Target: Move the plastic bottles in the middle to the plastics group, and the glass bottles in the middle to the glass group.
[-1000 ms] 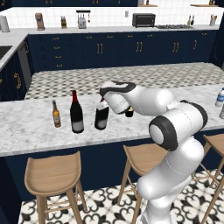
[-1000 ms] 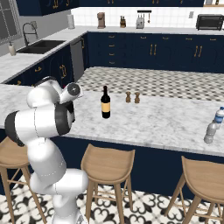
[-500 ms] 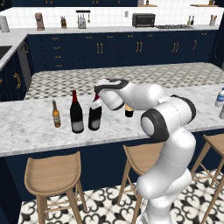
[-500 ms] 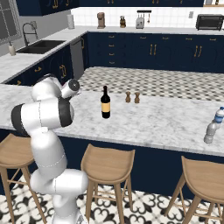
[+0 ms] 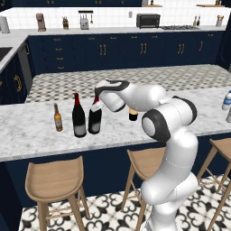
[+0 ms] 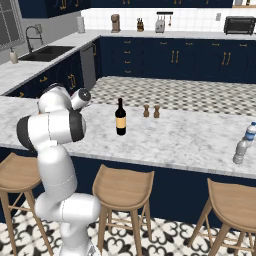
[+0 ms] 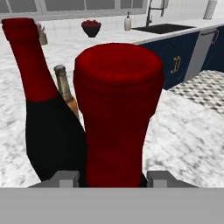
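Note:
My gripper (image 5: 96, 100) is shut on the red foil neck of a dark wine bottle (image 5: 94, 119); its red top (image 7: 118, 105) sits between my fingertips (image 7: 65, 178). Right beside it on the left stand a second red-topped wine bottle (image 5: 79, 117) (image 7: 43, 113) and a slim amber beer bottle (image 5: 57, 118) (image 7: 65, 89). A shorter dark bottle with a cream-yellow label (image 6: 120, 118) (image 5: 133, 113) stands mid-counter, partly behind my arm. At the far right stand a blue-capped water bottle (image 6: 250, 131) and a small pale bottle (image 6: 240, 150).
Two small shakers (image 6: 151, 111) stand behind the yellow-label bottle. Wooden stools (image 5: 54, 178) line the front of the marble counter (image 5: 36, 140). A sink (image 6: 45, 51) lies on the far left counter, with a dark bowl (image 7: 91, 27) near it.
My gripper has carried the red-topped wine bottle leftward along the counter, up against the other wine bottle. The remaining bottles have not moved.

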